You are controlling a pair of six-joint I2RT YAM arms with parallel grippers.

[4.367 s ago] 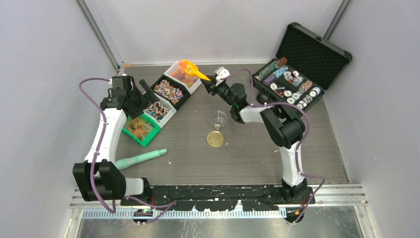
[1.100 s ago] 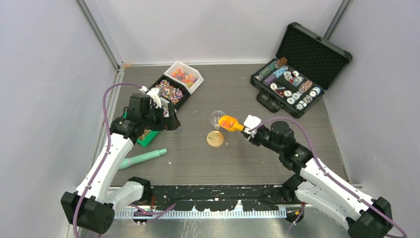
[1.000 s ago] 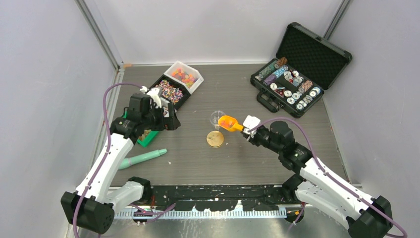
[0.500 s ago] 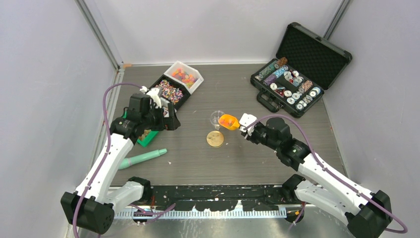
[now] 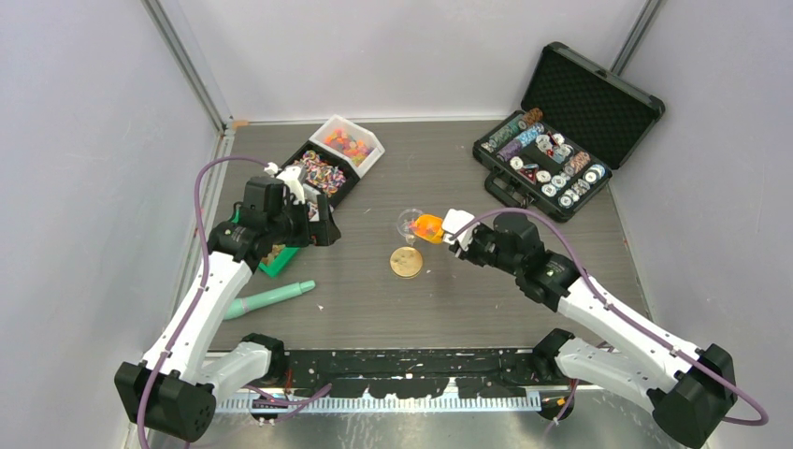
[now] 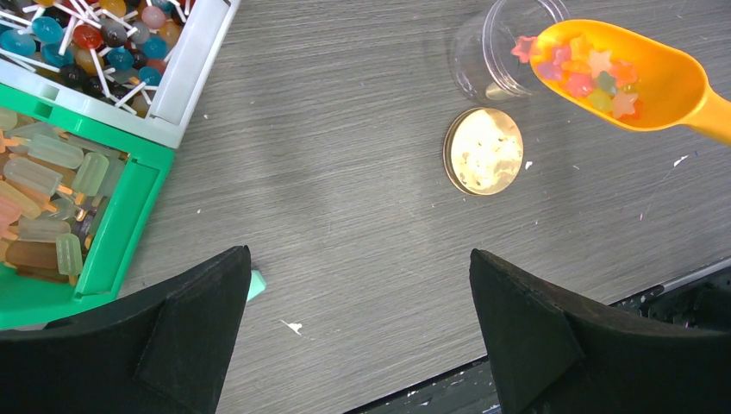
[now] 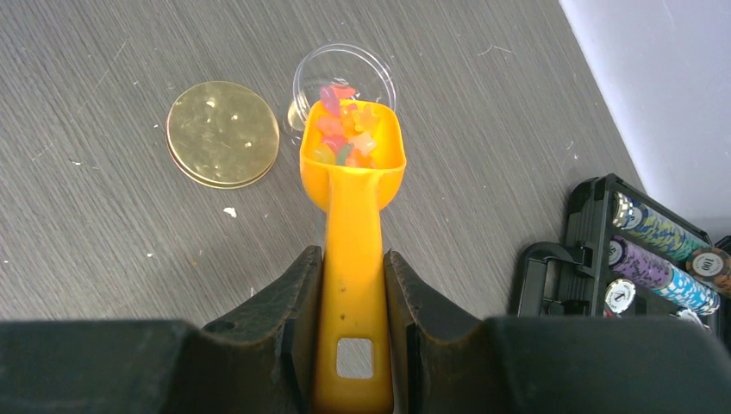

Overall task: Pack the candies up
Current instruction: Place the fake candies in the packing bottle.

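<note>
Right end effector (image 7: pixel 352 267): clenched on the scoop (image 7: pixel 352 216).
Left end effector (image 6: pixel 358 259): released.
Risk: if you tip fast, candies (image 7: pixel 345 134) miss the jar (image 7: pixel 372 67).

A: How is the left arm (image 5: pixel 201 309) posed?
B: Elbow bent, left gripper (image 6: pixel 359 259) facing down, its 2 fingers spread wide.
A: And the right arm (image 5: pixel 598 313)?
B: Reaching forward-left, right gripper (image 7: pixel 352 254) clamped on the orange scoop (image 7: pixel 352 155).

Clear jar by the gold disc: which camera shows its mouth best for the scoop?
Right wrist: it looks down into the clear jar, open rim plain, the orange scoop's tip over its near edge. Left wrist shows the jar obliquely, scoop overlapping the rim. Top external shows the jar tiny, partly behind the scoop.
</note>
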